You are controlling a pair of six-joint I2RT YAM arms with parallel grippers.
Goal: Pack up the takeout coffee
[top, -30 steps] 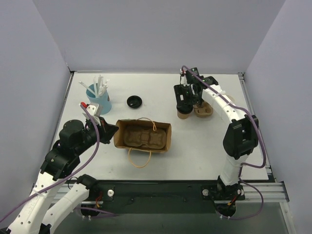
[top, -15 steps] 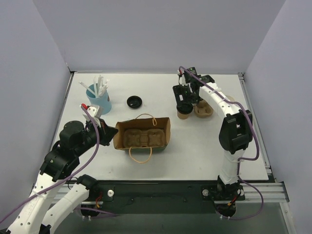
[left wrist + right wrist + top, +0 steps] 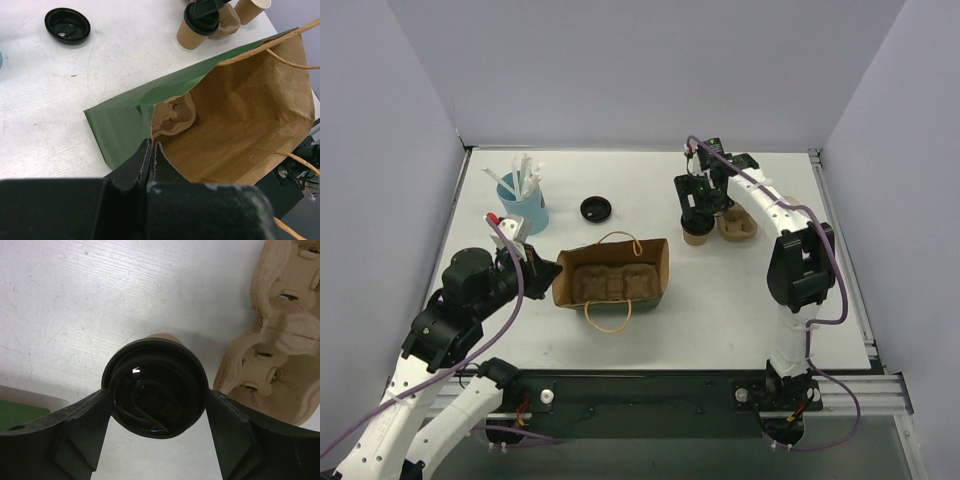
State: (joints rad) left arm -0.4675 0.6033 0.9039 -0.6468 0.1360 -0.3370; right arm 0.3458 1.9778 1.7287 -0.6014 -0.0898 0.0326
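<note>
the right arm's elbow has swung in toward the middle since a second ago, and the paper bag (image 3: 661,262) has slid a tiny bit to the left. the right claw (image 3: 700,212) is over the same spot as before. it is clenched on the black lid of the takeout coffee (image 3: 697,236), with one finger on each side of the lid. the coffee stands on the bench (image 3: 720,310), just beside a brown cup carrier (image 3: 738,226). the left claw (image 3: 548,268) is clenched on the edge of the bag's mouth. the bag lies on its side, wide open, with another carrier (image 3: 610,283) inside it. a loose black lid (image 3: 595,208) lies near a blue cup (image 3: 525,208) of white straws.
</note>
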